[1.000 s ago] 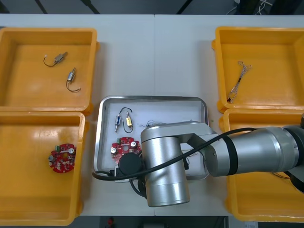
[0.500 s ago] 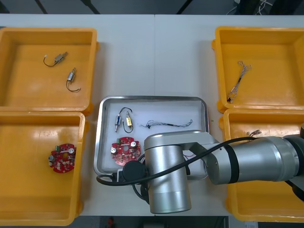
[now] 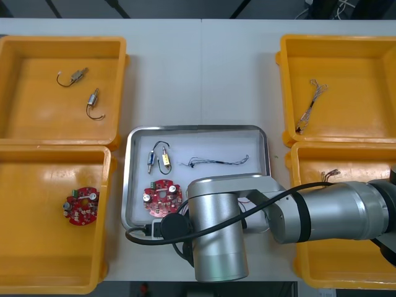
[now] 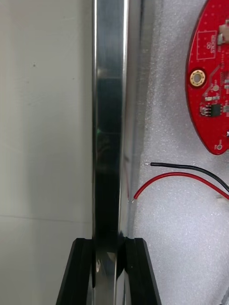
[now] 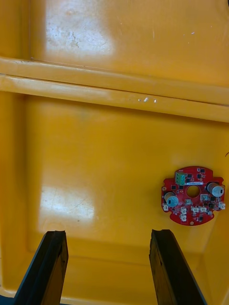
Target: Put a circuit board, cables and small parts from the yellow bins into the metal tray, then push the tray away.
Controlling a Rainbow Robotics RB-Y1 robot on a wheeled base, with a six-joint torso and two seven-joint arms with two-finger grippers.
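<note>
At six o'clock on the metal tray (image 3: 198, 129), the right gripper (image 4: 109, 264) clamps the rim. Loading seems done, so a push toward twelve comes next, while the left gripper (image 5: 107, 267) hangs spread above a yellow bin (image 5: 114, 93).

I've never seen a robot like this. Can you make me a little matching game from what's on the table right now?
Column one:
1. Right jaws
2. Far left bin
3. Near left bin
4. Far right bin

Column two:
A. holds one board, with the left jaws open above it
B. holds a cable
C. shut on the tray at its near rim
D. holds two small metal parts

Pairs: 1-C, 2-D, 3-A, 4-B.
</note>
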